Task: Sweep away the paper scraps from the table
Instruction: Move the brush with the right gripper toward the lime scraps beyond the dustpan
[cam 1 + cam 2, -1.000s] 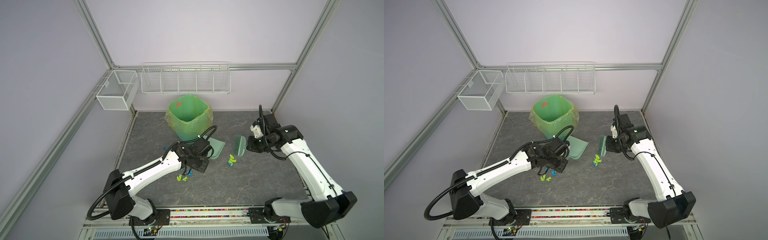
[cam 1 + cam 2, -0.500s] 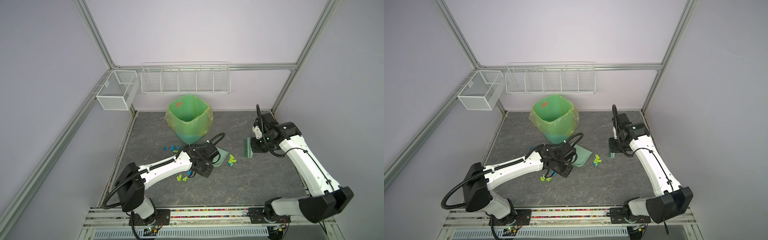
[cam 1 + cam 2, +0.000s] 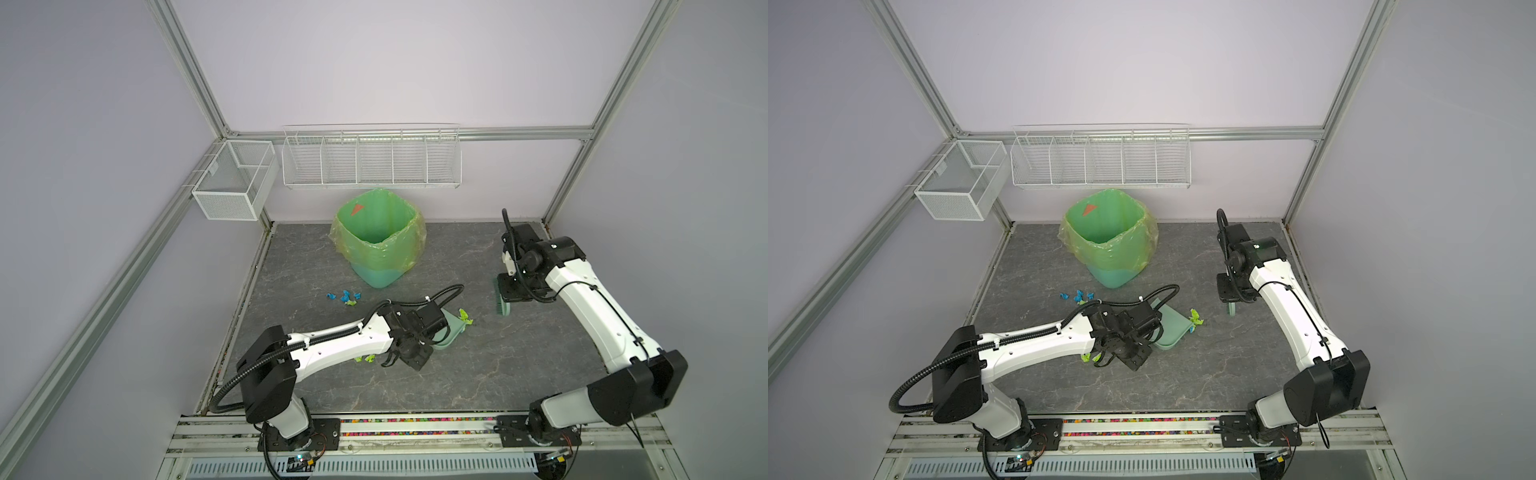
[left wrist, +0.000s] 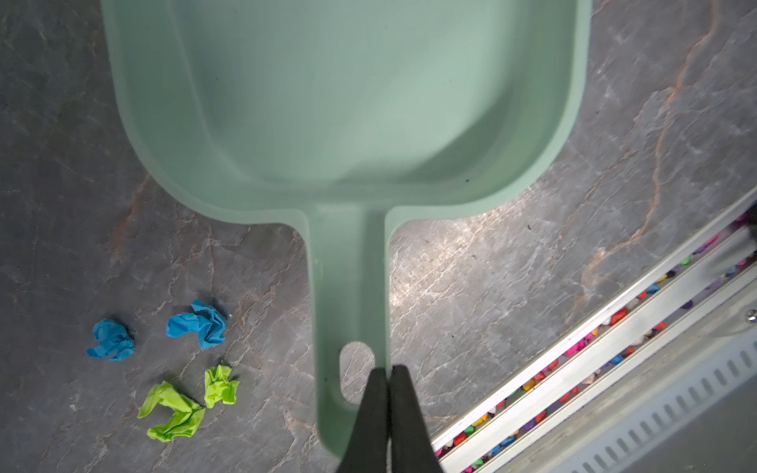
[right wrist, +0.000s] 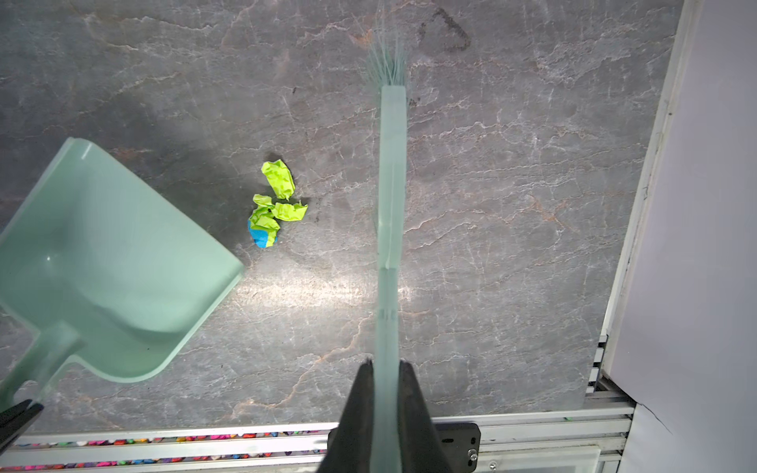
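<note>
My left gripper is shut on the handle of a mint-green dustpan, which lies low over the dark marbled table. Its mouth faces a small heap of lime-green and blue paper scraps lying just off its lip. My right gripper is shut on the handle of a pale green brush. The brush's bristles are held above the table to the right of that heap, apart from it. More scraps lie beside the dustpan's handle, and blue ones near the bin.
A green-lined waste bin stands at the back middle of the table. White wire baskets hang on the back wall and the left rail. A front rail strewn with coloured bits borders the table.
The left arm has brought the dustpan back toward its base and slightly to the right, up to the green heap. The right arm has drawn the brush to the right, away from the heap.
</note>
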Tool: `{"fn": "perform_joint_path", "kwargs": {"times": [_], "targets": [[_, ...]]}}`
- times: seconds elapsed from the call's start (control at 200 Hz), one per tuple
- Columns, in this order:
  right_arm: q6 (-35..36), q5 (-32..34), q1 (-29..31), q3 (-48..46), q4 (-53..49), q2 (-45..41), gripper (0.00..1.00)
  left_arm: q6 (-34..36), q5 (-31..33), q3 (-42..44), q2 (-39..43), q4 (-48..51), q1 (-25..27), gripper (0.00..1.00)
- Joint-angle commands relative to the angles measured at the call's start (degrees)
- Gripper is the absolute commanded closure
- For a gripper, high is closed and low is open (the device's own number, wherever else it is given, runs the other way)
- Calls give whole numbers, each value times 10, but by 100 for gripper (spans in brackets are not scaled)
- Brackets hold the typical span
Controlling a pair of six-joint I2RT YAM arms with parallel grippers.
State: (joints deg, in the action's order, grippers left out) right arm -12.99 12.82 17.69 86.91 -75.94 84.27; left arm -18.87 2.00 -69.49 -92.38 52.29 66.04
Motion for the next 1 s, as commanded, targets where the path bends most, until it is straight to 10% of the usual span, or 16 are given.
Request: {"fn": "perform_joint_path", "kwargs": {"times": [0.0, 0.995], "targets": [[16, 21, -3, 18, 11, 13, 93, -4, -12, 5, 4, -10, 10, 100], [73, 56, 67, 119, 0, 148, 93, -55, -21, -33, -70, 21, 65, 100]]}}
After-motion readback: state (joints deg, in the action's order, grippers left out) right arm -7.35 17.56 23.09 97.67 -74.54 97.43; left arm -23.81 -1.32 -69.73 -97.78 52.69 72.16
